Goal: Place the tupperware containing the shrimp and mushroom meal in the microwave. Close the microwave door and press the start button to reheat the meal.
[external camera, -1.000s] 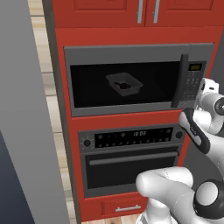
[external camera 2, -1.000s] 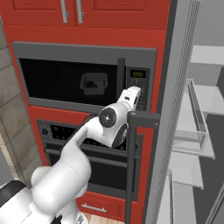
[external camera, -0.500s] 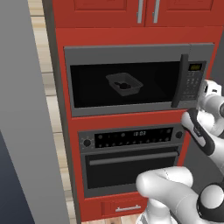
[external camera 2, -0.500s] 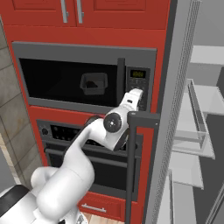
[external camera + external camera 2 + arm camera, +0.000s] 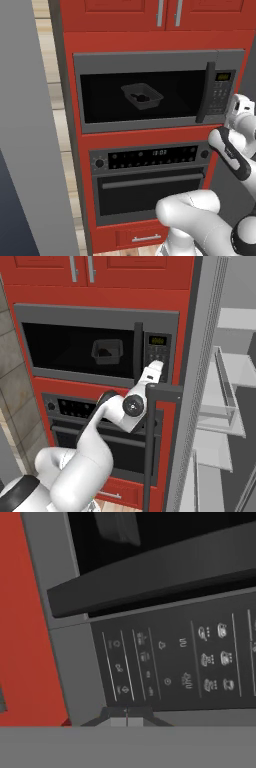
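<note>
Presently the microwave point(image 5: 160, 90) sits framed in red cabinetry point(image 5: 150, 40), with the microwave door point(image 5: 142, 95) shut flush against its front. Through the dark glass, the left base view shows the tupperware point(image 5: 142, 95) resting inside the cavity, roughly central, with a dark lump of the shrimp and mushroom meal point(image 5: 142, 98) visible in it; colours cannot be made out behind the glass. The right base view shows the same container from the other side, closer to the vertical black handle point(image 5: 138, 353).

The gripper point(image 5: 156, 367) is raised to the keypad panel point(image 5: 157, 356), just below the green-digit display point(image 5: 158, 340). In the right base view its tip sits against the lower part of the panel; whether it actually touches cannot be confirmed. In the left base view the hand is seen at the right edge, beside the panel, with the fingers hidden behind the wrist.

The hand view supplies what the base views lack: the keypad at close range, rows of small pale icons, the handle crossing as a dark bar, and the fingertips point(image 5: 126, 716) pressed together at the bottom edge, jaws fully closed on nothing.

Below the microwave stands the oven point(image 5: 150, 185) with its horizontal handle.
</note>
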